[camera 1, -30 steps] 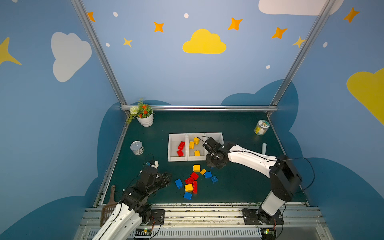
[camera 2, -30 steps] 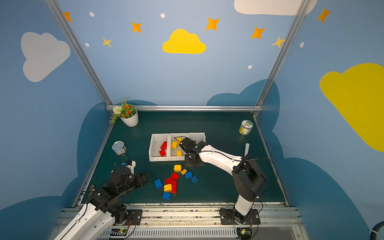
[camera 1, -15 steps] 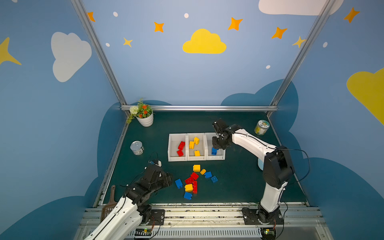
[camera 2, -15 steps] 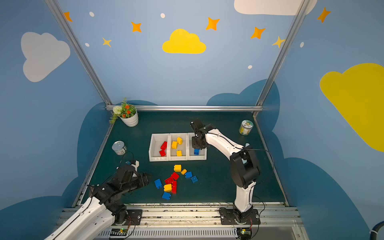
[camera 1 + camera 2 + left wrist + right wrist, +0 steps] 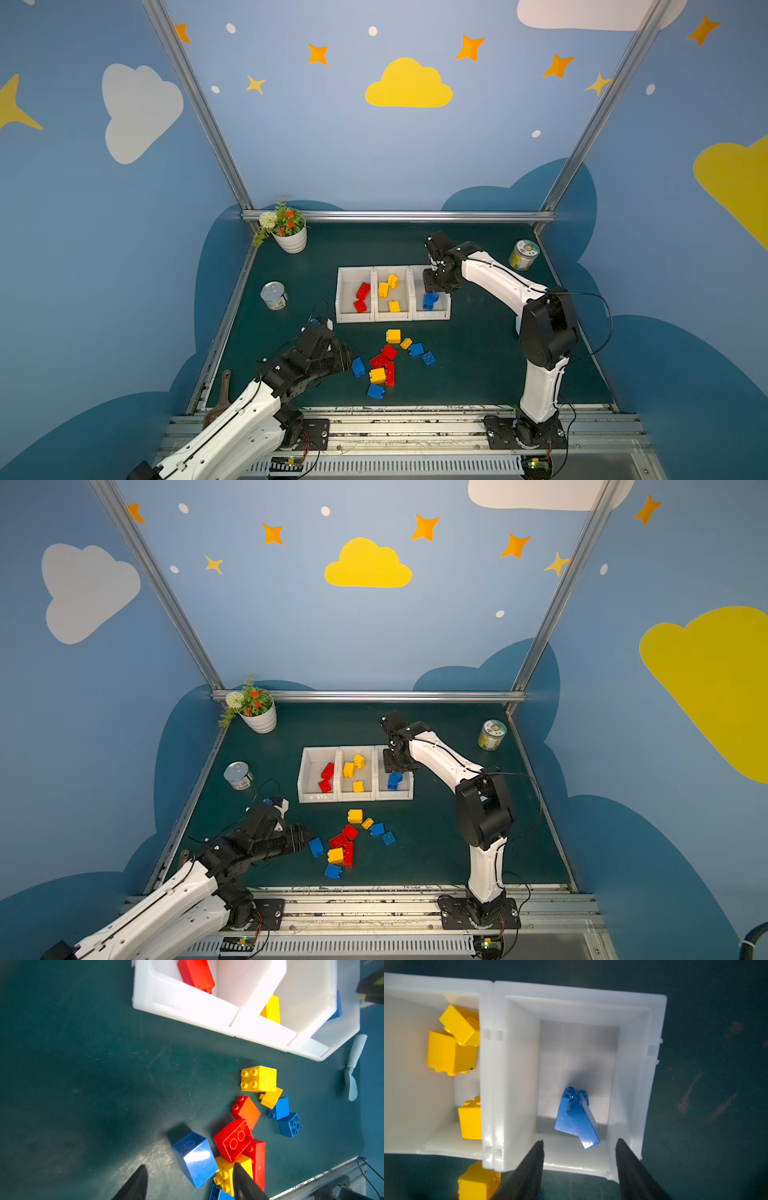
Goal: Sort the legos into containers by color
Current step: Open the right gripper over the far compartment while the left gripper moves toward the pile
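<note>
While the left gripper (image 5: 189, 1165) has crept up to a blue lego (image 5: 358, 367) at the left side of the pile (image 5: 384, 362), jaws apart and empty, the right gripper (image 5: 580, 1140) has just let go (jaws apart now) above the right-hand bin (image 5: 579, 989), where blue legos (image 5: 577, 1120) lie. One more is sorted; the pile still waits mid-tabletop. Green tabletop (image 5: 478, 353), a flower pot (image 5: 293, 243) in its back-left corner, blue cloud walls (image 5: 374, 158) around.
</note>
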{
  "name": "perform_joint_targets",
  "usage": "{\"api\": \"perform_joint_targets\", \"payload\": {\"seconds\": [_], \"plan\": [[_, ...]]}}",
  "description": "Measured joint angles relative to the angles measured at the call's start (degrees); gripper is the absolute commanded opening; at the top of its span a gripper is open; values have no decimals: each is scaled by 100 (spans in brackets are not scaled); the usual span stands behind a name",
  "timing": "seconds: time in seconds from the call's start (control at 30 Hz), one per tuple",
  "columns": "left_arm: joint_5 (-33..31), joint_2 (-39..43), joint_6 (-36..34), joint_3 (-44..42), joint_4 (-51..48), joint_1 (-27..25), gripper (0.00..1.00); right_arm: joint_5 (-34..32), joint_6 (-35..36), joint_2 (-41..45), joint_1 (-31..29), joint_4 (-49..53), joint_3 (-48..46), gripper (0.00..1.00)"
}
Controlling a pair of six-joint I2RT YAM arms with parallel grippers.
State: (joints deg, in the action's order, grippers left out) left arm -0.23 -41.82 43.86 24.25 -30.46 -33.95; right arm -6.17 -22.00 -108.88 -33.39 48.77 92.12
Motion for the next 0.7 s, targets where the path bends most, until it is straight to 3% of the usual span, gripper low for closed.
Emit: {"api": "perform_joint_targets", "payload": {"seconds": [0.2, 0.5, 0.57, 0.7], "plan": [[-179, -723, 160, 197, 9, -557, 73, 153, -31, 997, 4, -66, -686, 56], [-352, -2100, 492, 612, 55, -874, 72, 341, -138, 2024, 28, -116, -1681, 57], [-404, -2282, 553, 684, 57, -898, 68, 372, -157, 2170, 44, -114, -1856, 57], [-476, -2511, 667, 710, 105, -933, 50, 428, -212, 2430, 122, -133, -2151, 57]]}}
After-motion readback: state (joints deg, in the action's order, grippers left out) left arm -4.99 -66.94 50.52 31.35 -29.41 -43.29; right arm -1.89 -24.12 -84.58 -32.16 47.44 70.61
